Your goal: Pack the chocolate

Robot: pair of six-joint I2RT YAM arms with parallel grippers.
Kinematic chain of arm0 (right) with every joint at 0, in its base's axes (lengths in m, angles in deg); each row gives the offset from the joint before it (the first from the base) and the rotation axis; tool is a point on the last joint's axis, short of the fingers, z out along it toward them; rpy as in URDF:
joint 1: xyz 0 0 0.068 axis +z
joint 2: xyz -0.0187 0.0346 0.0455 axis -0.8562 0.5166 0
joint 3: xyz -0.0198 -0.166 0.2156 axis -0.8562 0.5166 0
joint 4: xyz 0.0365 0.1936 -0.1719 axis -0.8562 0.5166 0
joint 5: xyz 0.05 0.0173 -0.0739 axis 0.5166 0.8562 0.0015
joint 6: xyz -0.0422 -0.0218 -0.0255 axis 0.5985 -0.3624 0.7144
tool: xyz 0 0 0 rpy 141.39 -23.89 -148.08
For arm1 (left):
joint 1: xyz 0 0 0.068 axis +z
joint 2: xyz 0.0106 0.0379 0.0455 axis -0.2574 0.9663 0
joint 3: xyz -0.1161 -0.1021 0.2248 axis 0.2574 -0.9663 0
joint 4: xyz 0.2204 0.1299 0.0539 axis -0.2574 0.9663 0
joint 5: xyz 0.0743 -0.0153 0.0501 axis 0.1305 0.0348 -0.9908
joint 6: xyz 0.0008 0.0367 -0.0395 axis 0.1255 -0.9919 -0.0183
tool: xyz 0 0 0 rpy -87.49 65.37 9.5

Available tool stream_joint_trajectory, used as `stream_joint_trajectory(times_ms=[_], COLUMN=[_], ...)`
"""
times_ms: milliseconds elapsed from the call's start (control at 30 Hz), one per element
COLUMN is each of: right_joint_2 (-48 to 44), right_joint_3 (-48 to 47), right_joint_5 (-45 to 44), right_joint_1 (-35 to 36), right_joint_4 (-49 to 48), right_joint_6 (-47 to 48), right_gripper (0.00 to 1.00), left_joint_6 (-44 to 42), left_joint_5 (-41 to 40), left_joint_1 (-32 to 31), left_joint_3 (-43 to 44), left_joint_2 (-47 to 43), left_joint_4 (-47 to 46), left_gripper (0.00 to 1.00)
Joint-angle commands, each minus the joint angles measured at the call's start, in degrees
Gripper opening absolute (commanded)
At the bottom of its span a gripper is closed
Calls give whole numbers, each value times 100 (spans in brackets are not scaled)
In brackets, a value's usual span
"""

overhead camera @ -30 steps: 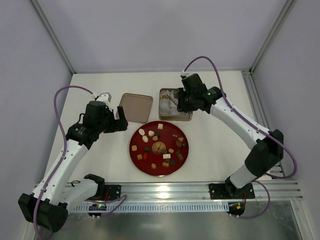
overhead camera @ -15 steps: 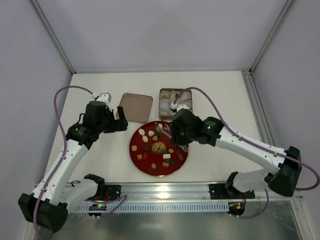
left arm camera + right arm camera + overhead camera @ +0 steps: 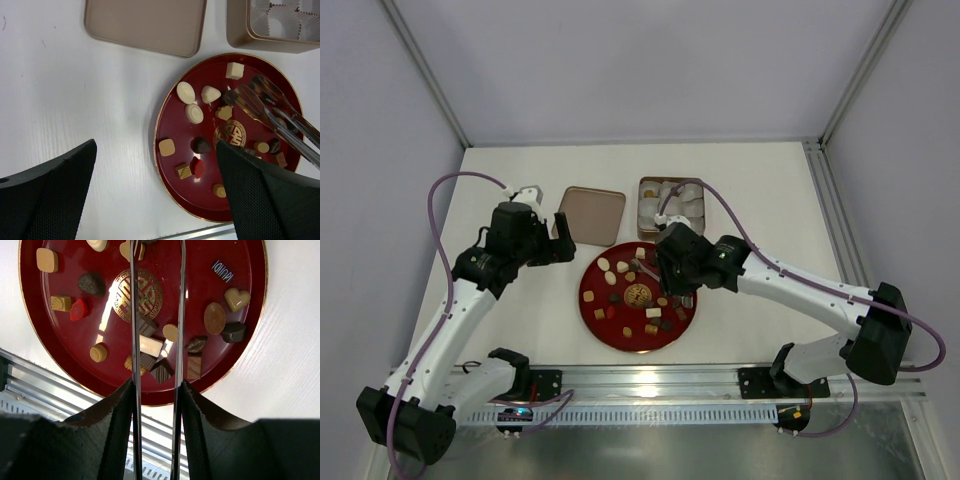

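Chocolate (image 3: 186, 92): assorted cream, tan and dark pieces scattered over the round red plate (image 3: 172, 125), at the centre of the overhead frame.
Right fingers (image 3: 115, 410): clamped on metal tongs (image 3: 133, 315), whose two blades stand apart and reach over the plate's middle.
Left fingers (image 3: 50, 190): wide apart, holding nothing, above the bare worktop (image 3: 75, 100) left of the plate.
Tin (image 3: 270, 45): just above the plate's upper right edge, lined with white paper cups (image 3: 280, 20).
Lid (image 3: 145, 22): flat on the worktop, up and left of the plate, beside the tin.
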Motion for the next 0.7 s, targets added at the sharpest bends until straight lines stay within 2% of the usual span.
stream_joint_trajectory(times_ms=[0,667], right_joint_2=[45,326], right_joint_3=[-60,-7], right_joint_5=[-34,124], right_joint_1=[52,123], right_joint_4=[-285,-496], right_joint_6=[-77,-69], right_gripper=[43,43], left_joint_6=[-8,-17], left_joint_5=[9,0], left_joint_1=[-11,-11], left_joint_3=[41,41], left_joint_2=[-29,-20], left_joint_4=[-37,-37], left_gripper=[100,100])
